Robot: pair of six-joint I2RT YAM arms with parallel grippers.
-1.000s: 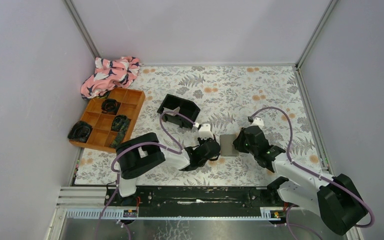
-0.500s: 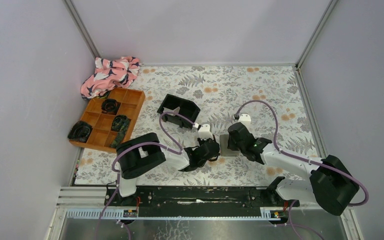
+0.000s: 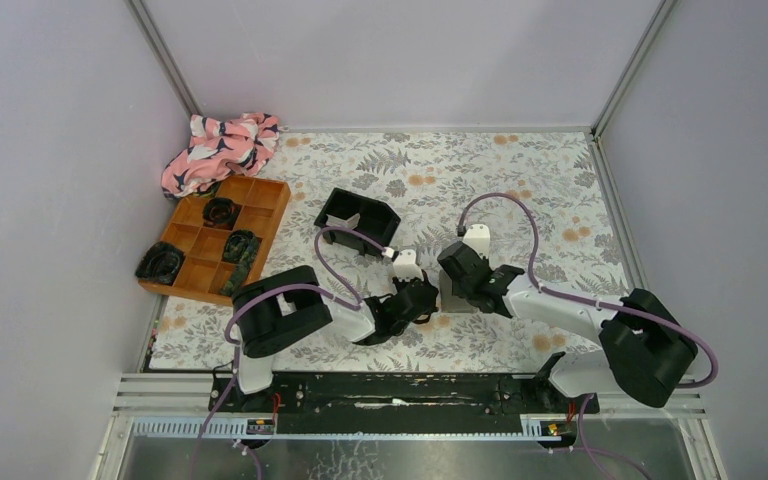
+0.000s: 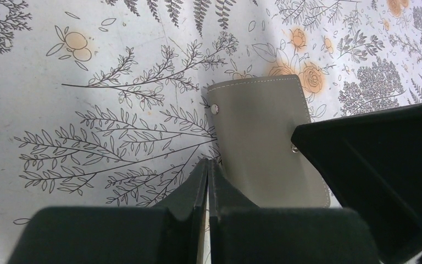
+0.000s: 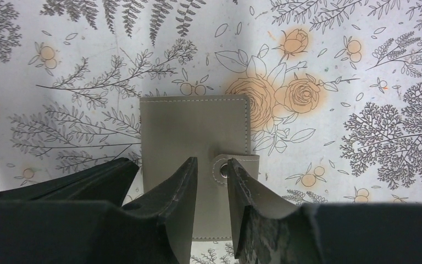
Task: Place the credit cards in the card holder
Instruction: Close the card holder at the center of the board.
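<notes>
The grey-taupe card holder (image 5: pixel 196 127) lies closed and flat on the floral mat, its snap tab on the right side. It also shows in the left wrist view (image 4: pixel 264 137) and, mostly covered, in the top view (image 3: pixel 456 298). My right gripper (image 5: pixel 212 165) is slightly open just above it, its fingertips either side of the snap tab (image 5: pixel 220 170). My left gripper (image 4: pixel 209 163) is shut, its tip at the holder's left edge. A pale card (image 3: pixel 352 219) stands in the black tray (image 3: pixel 360 205).
An orange compartment tray (image 3: pixel 265 205) with dark items sits at the left. A pink patterned cloth (image 3: pixel 220 148) lies in the back left corner. Walls close in the mat on three sides.
My right gripper has turned somewhat but barely shifted, staying over the card holder. My left gripper has barely moved.
</notes>
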